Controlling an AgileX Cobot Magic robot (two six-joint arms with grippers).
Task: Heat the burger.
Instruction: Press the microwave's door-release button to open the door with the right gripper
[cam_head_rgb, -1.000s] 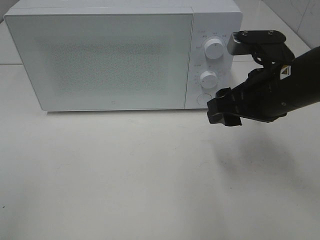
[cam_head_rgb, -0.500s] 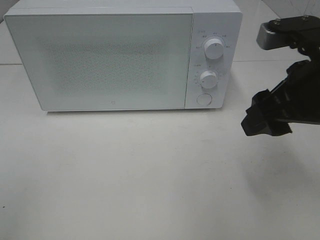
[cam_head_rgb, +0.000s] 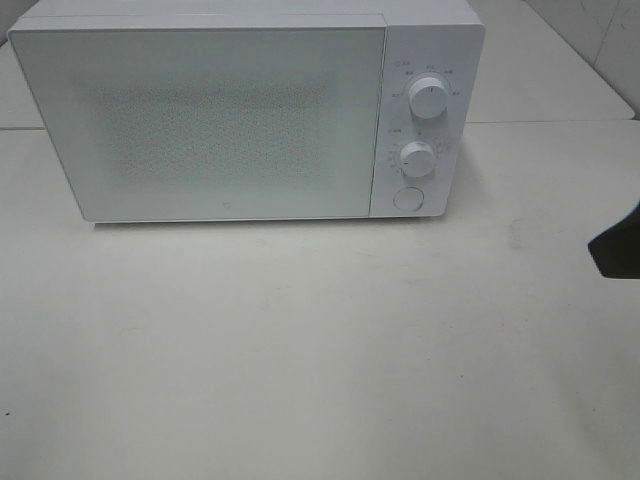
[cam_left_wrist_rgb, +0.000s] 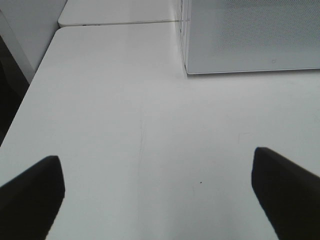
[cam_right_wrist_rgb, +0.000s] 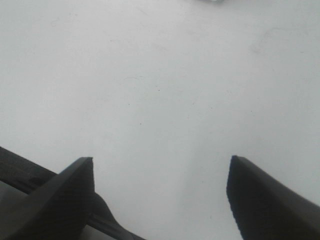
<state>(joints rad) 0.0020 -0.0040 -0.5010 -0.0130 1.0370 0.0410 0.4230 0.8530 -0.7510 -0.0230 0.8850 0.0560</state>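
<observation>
Although the white table (cam_head_rgb: 300, 350) fills most of every view, the burger is nowhere on it, and no picture shows it at all. The white microwave (cam_head_rgb: 230, 110) stands along the far side of the table. Its door (cam_head_rgb: 200, 120), a wide panel with a dotted screen, sits shut and flush, and nothing can be made out through it. My judgement is that the burger is inside, so loading and closing look done, though the pictures cannot confirm this.

The table in front of the microwave is bare and gives free room for a sweep toward the panel. The left wrist view shows the table's outer side edge dropping into a dark gap, which is the boundary to mind.

The left gripper (cam_left_wrist_rgb: 155, 156) hangs above the table near the microwave's front corner on the door side, with its jaws spread wide and nothing between them. The right gripper (cam_right_wrist_rgb: 161, 160) is likewise released, with only bare table between its fingers. In the high view it shows only as a dark sliver at the right border, well apart from the controls.

What remains rests on those controls: the upper knob (cam_head_rgb: 428, 97), the lower knob (cam_head_rgb: 417, 158) and the round button (cam_head_rgb: 407, 199) beneath them. Their markings are too small to read, so I cannot tell whether heating has been set.
</observation>
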